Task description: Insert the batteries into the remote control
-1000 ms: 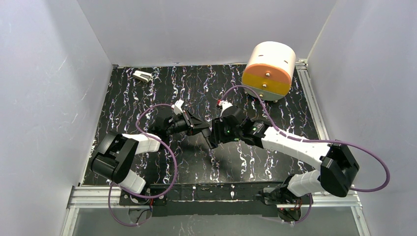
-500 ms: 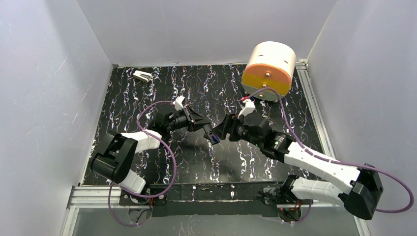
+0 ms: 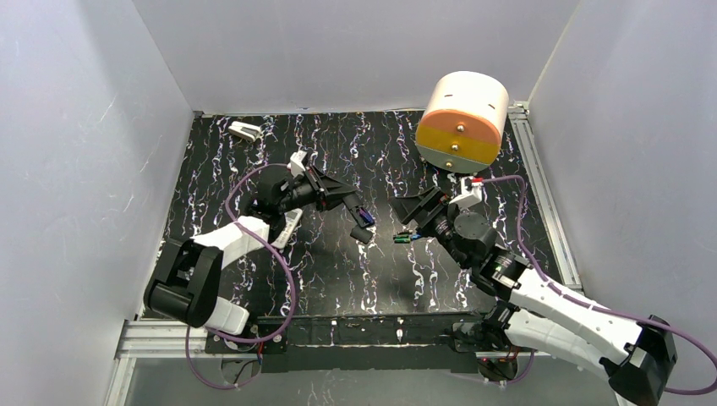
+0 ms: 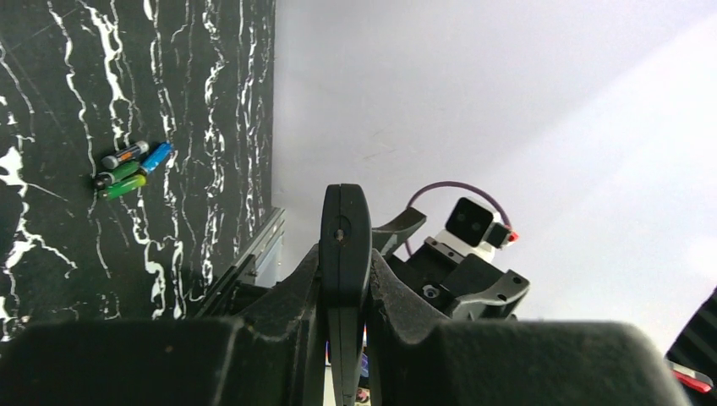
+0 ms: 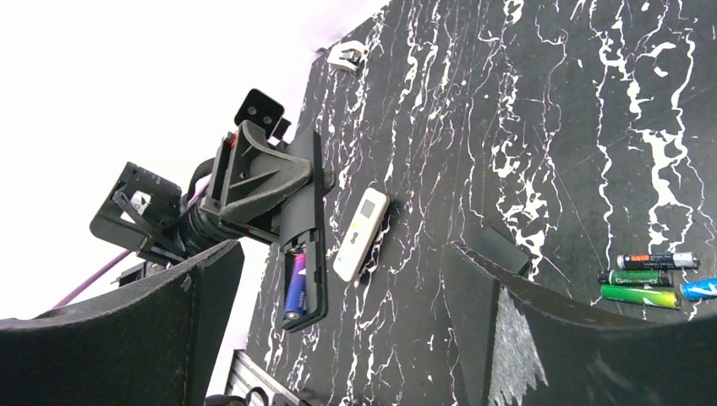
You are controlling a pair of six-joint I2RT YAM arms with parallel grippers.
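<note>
My left gripper [image 3: 342, 201] is shut on a long flat black strip [image 5: 303, 245], held off the table. The strip's open bay holds a blue battery [image 5: 296, 288]. From the left wrist the strip [image 4: 344, 254] stands edge-on, clamped between the pads. The white remote control [image 5: 361, 234] lies on the table under the left arm [image 3: 290, 227]. Several loose batteries [image 5: 651, 279], green, dark and blue, lie together mid-table [image 3: 408, 238]. My right gripper [image 3: 410, 222] hangs open high above the table, holding nothing, and its fingers [image 5: 169, 338] frame the right wrist view.
A small flat black piece [image 5: 506, 247] lies on the table between the strip and the batteries. A white-and-orange drum [image 3: 463, 118] stands at the back right. A small white-and-grey block [image 3: 245, 130] sits in the back left corner. Walls enclose three sides.
The right gripper has opened wide and pulled back to the right, away from the black strip. The left gripper has moved the strip slightly back and up.
</note>
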